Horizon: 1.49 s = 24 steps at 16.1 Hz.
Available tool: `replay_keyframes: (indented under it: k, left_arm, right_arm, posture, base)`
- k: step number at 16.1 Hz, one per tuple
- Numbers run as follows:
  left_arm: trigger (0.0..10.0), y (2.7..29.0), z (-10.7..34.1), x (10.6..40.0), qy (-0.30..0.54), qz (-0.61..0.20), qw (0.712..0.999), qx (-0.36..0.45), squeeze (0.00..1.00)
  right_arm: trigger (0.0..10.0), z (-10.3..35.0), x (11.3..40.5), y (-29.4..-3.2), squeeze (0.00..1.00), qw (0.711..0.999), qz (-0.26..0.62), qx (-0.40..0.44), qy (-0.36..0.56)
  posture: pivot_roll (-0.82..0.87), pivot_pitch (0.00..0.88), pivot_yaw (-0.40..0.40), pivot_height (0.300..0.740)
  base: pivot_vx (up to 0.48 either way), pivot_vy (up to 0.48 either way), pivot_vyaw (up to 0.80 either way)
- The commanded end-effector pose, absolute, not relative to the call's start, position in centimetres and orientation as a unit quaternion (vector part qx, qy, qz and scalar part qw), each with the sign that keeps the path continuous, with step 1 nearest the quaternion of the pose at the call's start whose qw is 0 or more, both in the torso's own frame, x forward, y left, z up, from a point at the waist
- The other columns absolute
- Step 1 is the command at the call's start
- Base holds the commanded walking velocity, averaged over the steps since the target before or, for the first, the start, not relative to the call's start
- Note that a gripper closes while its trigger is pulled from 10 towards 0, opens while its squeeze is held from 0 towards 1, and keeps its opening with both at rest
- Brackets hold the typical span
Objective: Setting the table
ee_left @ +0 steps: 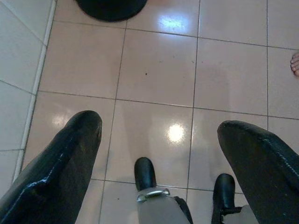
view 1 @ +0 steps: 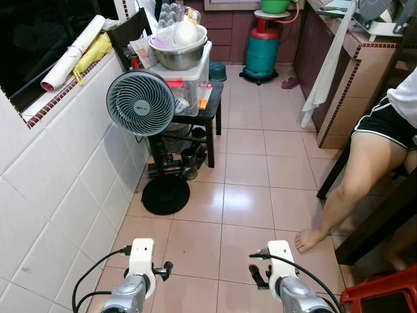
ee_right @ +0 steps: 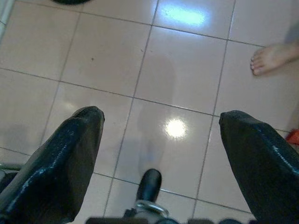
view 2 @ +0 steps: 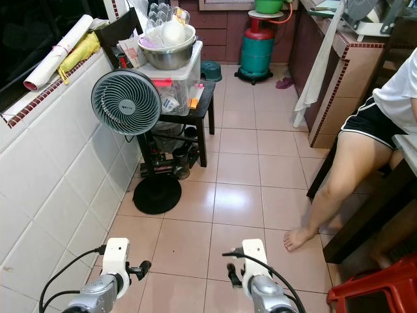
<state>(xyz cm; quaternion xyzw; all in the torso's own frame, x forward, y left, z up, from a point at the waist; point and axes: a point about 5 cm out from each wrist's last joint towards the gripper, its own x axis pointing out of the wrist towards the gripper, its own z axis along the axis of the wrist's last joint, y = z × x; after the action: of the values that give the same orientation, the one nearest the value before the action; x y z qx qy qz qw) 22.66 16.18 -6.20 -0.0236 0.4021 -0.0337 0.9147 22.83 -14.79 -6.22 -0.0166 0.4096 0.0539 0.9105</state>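
Left gripper (ee_left: pixel 159 128) and right gripper (ee_right: pixel 161 123), fingers spread, empty above floor tiles (view 1: pixel 247 205); pedestal fan (view 1: pixel 141 103) upper left, facing forward.

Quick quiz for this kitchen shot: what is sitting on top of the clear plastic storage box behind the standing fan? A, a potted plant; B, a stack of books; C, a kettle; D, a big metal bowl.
D: a big metal bowl with pale items piled in it rests on the lid of the clear plastic storage box, just behind the fan.
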Motion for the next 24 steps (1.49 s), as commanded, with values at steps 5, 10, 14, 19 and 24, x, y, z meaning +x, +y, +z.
replay_keyframes:
  k: [5, 10, 14, 19, 24]
  left_arm:
    - [10.0, 17.0, -2.3, 26.3, 0.252, -0.114, 0.961, -0.01, 0.0]
    - [10.0, 19.8, 1.9, 24.1, 0.065, -0.097, 0.992, 0.038, 0.0]
    - [10.0, 20.5, 2.2, 20.5, 0.073, -0.039, 0.997, 0.001, 0.0]
    - [10.0, 19.9, 3.6, 21.1, 0.053, -0.047, 0.997, -0.038, 0.0]
    - [10.0, 20.2, 4.0, 21.5, 0.067, -0.052, 0.995, -0.053, 0.0]
  right_arm:
    - [10.0, -1.6, 27.9, -14.8, 0.0, 0.963, 0.078, 0.037, 0.256]
    - [10.0, 2.3, 27.0, -17.3, 0.0, 0.985, 0.107, 0.043, 0.127]
    - [10.0, 5.2, 24.2, -18.0, 0.0, 0.988, 0.116, 0.037, 0.096]
    - [10.0, 5.7, 23.1, -16.9, 0.0, 0.985, 0.125, 0.042, 0.111]
    - [10.0, 6.1, 22.9, -16.8, 0.0, 0.984, 0.122, 0.04, 0.124]
  posture:
    - [0.01, 0.0, 0.028, 0.74]
    - [0.03, 0.0, 0.016, 0.74]
    - [0.02, 0.0, 0.018, 0.74]
    - [0.02, 0.0, 0.017, 0.74]
    - [0.01, 0.0, 0.025, 0.74]
  base:
    - [0.0, 0.0, 0.0]
    - [0.0, 0.0, 0.0]
    - [0.0, 0.0, 0.0]
    - [0.0, 0.0, -0.51]
    - [0.0, 0.0, -0.8]
